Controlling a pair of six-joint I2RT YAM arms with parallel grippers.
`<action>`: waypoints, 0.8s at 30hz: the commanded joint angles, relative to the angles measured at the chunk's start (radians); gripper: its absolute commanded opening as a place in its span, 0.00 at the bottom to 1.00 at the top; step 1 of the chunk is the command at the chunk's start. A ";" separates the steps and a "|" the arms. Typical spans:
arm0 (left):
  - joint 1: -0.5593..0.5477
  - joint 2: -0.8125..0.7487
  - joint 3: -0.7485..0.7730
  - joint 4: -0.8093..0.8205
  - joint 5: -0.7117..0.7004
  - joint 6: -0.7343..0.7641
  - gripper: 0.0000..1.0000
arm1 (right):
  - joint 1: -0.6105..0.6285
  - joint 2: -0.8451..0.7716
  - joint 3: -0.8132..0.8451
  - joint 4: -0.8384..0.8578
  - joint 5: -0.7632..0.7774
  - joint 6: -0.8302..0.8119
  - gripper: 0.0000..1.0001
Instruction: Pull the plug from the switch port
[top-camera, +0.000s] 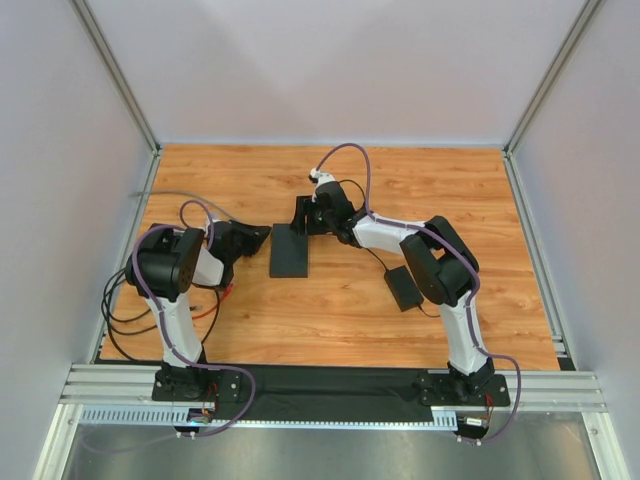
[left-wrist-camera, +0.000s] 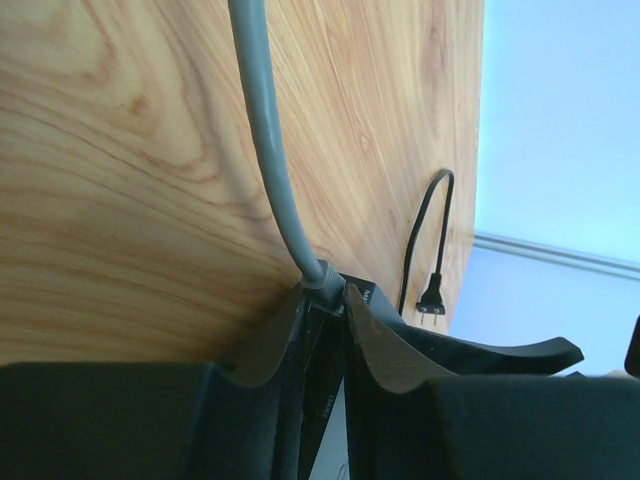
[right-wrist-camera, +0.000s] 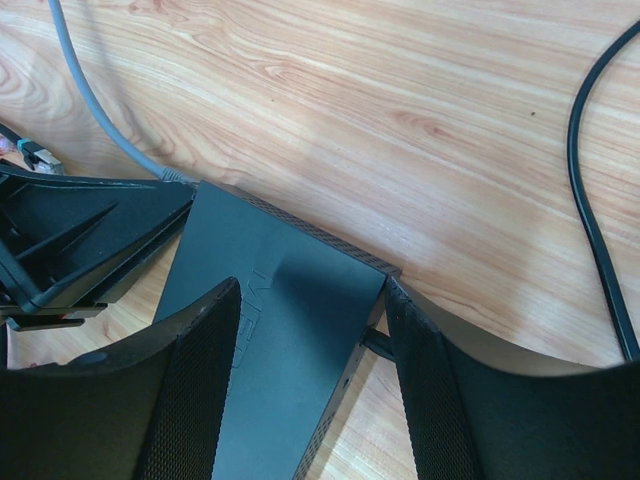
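Note:
The switch is a flat matte-black box lying mid-table; it also shows in the right wrist view. A grey cable ends in a grey plug at the switch's far left corner. My left gripper is shut on that plug, with its fingers pinched round it in the left wrist view. My right gripper is open over the switch's far end, with one finger above its top face and the other at its right edge beside a short black connector.
A black adapter brick lies right of the switch, by the right arm. Its thin black lead ends in a two-prong mains plug. Red and black wires lie near the left arm's base. Walls enclose the table.

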 joint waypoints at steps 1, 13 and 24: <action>-0.010 0.037 0.008 -0.046 0.001 0.042 0.22 | 0.010 0.024 0.051 -0.024 0.020 -0.005 0.62; -0.010 0.046 0.000 -0.030 0.000 0.045 0.02 | 0.119 0.036 0.182 -0.228 0.354 -0.234 0.85; -0.010 0.060 0.000 -0.021 0.004 0.045 0.00 | 0.211 0.093 0.286 -0.259 0.395 -0.377 0.91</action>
